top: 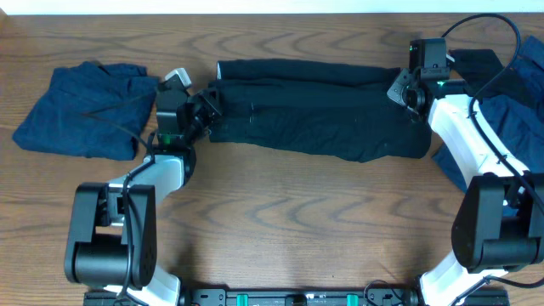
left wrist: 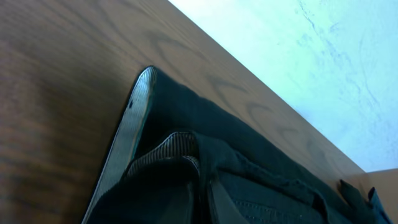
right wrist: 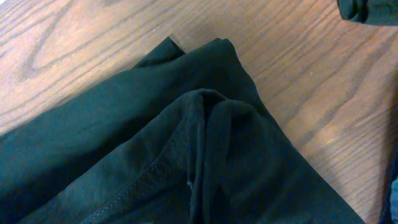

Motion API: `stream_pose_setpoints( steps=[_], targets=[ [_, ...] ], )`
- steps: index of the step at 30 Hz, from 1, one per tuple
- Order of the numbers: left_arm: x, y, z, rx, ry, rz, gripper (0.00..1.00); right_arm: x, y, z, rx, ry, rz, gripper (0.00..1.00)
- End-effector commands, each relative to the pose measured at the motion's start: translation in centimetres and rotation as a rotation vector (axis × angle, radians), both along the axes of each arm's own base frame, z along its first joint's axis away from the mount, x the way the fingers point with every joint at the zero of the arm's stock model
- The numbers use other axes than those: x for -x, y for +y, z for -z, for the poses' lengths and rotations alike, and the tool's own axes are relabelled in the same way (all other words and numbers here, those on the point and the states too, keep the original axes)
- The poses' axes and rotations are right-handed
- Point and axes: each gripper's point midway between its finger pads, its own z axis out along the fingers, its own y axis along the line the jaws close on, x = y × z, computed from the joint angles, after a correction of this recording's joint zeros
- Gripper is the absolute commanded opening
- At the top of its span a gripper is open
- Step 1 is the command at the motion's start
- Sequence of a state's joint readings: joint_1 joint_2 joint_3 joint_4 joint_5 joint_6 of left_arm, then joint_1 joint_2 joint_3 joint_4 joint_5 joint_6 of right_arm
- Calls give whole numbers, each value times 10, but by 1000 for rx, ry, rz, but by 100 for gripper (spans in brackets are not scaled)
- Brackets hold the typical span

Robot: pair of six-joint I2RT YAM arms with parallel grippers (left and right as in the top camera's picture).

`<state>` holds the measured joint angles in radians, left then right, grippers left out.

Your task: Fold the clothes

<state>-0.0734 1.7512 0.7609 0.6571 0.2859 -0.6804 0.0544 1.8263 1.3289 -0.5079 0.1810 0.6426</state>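
Lying mid-table: black garment (top: 319,119), long strip running L–R on wooden table (top: 297,221); top edge doubled over as a flap.
L gripper (top: 212,106): at black garment's L end, against the cloth. Fingers shut but hidden in every view, so can't tell if they grip anything.
L wrist view: garment's L corner w/ pale ribbed band (left wrist: 127,134) along its edge; folds bunch up toward cam.
R gripper (top: 410,92): at black garment's R end, near top edge. Fingers shut but out of frame, so can't tell hold.
R wrist view: garment's R corner, stitched seam (right wrist: 143,177); a ridge of cloth puckers toward the lens.
Blue garment (top: 85,109): flat, folded into a rough rectangle, well L of black garment.
Second blue cloth (top: 518,119): just R of black garment, partly under R arm (top: 463,136).
Dark cloth (top: 476,61): beyond black garment's R end, far side.
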Motion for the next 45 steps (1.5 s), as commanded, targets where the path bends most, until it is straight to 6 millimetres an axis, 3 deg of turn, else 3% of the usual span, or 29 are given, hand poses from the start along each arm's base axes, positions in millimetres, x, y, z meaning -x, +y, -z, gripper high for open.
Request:
stream_pose_setpoints(
  steps=[1, 2, 3, 5, 7, 8, 11, 12, 16, 24, 26, 29, 31, 33, 35, 38, 45],
  targets=[
    [-18, 9, -10, -13, -37, -41, 6, -6, -21, -7, 33, -31, 92, 1],
    [-20, 9, -9, -14, -35, -42, 6, -7, -21, -8, 33, -34, 93, 1],
    [-22, 9, -8, -14, -33, -42, 13, -8, -22, -9, 40, -40, 97, 1],
    [-25, 9, -6, -14, -32, -42, 59, -11, -24, -12, 44, -60, 106, 10],
    [-29, 9, -8, -14, -39, -42, 89, -19, -24, -17, 32, -102, 118, 35],
    [-31, 10, -12, -15, -47, -43, 99, -25, -23, -22, 29, -137, 118, 52],
    [-36, 3, -27, 7, -79, 4, 98, -38, -23, -34, 22, -209, 117, 97],
    [-36, -2, -32, 22, -89, 37, 98, -41, -21, -37, 19, -223, 103, 99],
    [-32, -15, -40, 66, -84, 136, 98, -42, -15, -35, -4, -199, 18, 99],
    [3, -22, 18, 42, 188, 204, 98, 11, -21, 3, -25, 76, -38, 99],
    [12, -23, 29, 12, 228, 227, 98, 25, -17, 10, -35, 144, -94, 80],
    [19, -27, 37, -26, 254, 262, 98, 46, -19, 19, -17, 238, -101, 27],
    [22, -30, 39, -51, 255, 284, 98, 51, -21, 24, -11, 260, -85, 26],
    [23, -32, 41, -82, 247, 300, 99, 55, -20, 31, -12, 276, -87, 34],
    [24, -31, 44, -115, 245, 309, 99, 63, -18, 42, -17, 306, -93, 35],
    [28, -20, 57, -172, 290, 255, 99, 74, -11, 59, -39, 347, -108, 35],
    [44, -19, 89, -193, 394, 279, 99, 100, 2, 97, -83, 403, -137, 38]
  ],
)
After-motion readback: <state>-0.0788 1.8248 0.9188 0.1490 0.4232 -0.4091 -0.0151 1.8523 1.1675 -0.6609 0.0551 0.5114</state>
